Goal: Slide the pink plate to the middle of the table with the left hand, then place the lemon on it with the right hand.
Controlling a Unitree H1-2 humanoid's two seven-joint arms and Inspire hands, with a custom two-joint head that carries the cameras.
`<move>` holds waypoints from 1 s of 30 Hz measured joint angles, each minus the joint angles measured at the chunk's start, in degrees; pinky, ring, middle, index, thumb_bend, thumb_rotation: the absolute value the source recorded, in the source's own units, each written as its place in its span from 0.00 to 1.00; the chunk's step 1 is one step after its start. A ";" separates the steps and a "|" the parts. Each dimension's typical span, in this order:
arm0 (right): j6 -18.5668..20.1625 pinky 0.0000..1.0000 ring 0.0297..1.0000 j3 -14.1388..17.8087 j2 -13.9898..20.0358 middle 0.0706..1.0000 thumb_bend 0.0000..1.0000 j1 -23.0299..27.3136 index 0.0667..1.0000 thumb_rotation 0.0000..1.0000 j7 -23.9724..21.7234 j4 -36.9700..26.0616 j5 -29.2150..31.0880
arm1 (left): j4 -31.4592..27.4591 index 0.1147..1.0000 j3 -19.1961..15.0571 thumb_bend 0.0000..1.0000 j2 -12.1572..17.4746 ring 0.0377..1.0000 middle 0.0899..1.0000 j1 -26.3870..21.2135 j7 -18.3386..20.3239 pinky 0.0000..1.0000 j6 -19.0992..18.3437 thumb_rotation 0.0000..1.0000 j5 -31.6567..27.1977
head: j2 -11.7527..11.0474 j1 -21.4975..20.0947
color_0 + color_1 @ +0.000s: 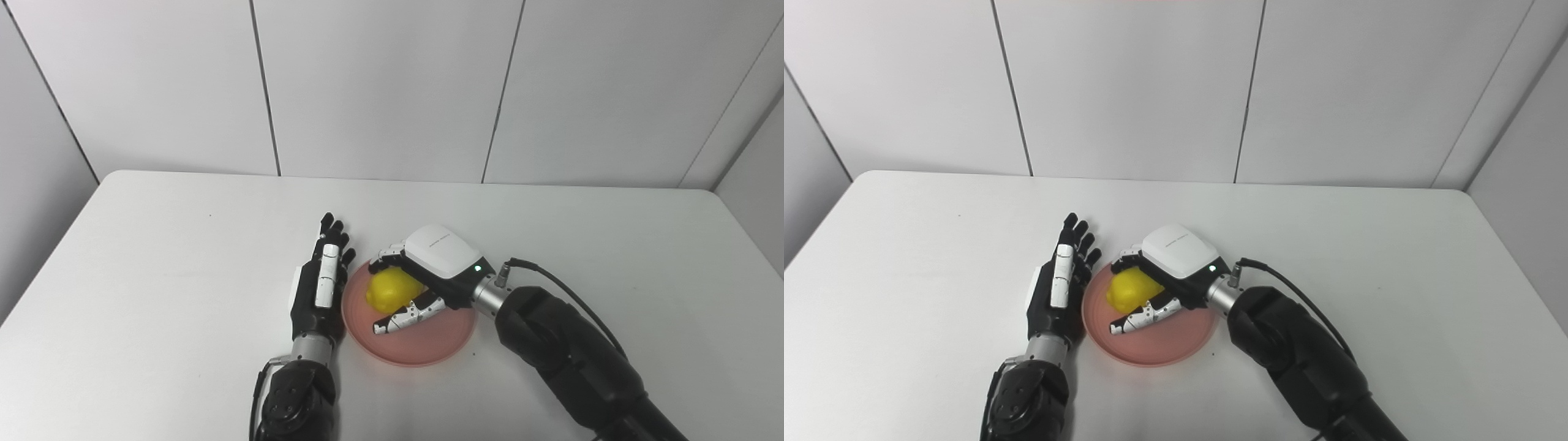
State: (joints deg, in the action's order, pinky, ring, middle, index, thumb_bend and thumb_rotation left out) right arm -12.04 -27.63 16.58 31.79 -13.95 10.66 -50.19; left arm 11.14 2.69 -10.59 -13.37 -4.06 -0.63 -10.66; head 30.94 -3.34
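Right side of lemon (pixel 391 289) hidden under right hand (pixel 429 269); contact with plate (pixel 422 346) not discernible. Left rim of plate visible beside left hand (pixel 321 278). Both arms cut off at bottom edge. Table (pixel 153 257) corners near left and right cropped.

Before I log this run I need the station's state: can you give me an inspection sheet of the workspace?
Surface: white table, bare around the work.
Job's things: pink plate near the middle; lemon over it.
Clutter: nothing seen.
Hands: left hand open, fingers straight, beside the plate's left rim; right hand curled around the lemon, contact unclear.
Cables: black cable along the right forearm.
Surroundings: white wall panels.
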 measured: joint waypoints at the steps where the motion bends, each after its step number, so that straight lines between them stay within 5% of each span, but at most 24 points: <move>1: 0.00 0.67 0.69 0.02 0.01 0.69 0.94 0.00 0.67 0.85 -0.29 -0.05 0.03 | 0.00 0.97 0.01 0.76 0.00 0.95 1.00 0.00 -0.01 0.97 0.00 0.84 0.02 | 0.00 0.00; 5: -0.02 0.66 0.69 0.26 0.08 0.69 0.94 0.00 0.67 0.85 -0.71 -0.13 0.10 | 0.09 0.97 0.13 0.76 0.00 0.92 0.98 -0.01 -0.01 0.96 0.09 0.86 0.64 | 0.09 0.09; 11: -0.91 0.61 0.65 1.29 0.64 0.67 0.91 0.00 0.68 1.00 0.83 -0.25 0.82 | 0.06 0.98 -0.09 0.77 -0.01 0.82 0.83 -0.01 -0.01 0.93 0.10 0.80 0.17 | 0.00 0.18; 26: -4.09 0.63 0.69 5.65 2.30 0.72 0.93 0.07 0.74 1.00 4.77 -1.39 4.74 | -0.16 0.94 -0.39 0.78 -0.01 0.83 0.78 0.00 -0.03 1.00 0.04 0.79 -1.45 | 0.00 -0.26; 30: -4.08 0.63 0.71 7.84 2.26 0.74 0.86 -0.49 0.75 1.00 5.86 -1.62 6.98 | -0.16 0.93 -0.37 0.78 0.00 0.83 0.76 -0.01 -0.05 1.00 0.05 0.79 -1.36 | 0.17 -0.26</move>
State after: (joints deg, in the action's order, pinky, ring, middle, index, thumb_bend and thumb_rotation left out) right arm -16.12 -19.80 18.84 31.29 -8.09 9.04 -43.21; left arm 10.98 2.33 -10.59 -13.37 -4.10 -0.58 -12.02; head 31.11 -3.60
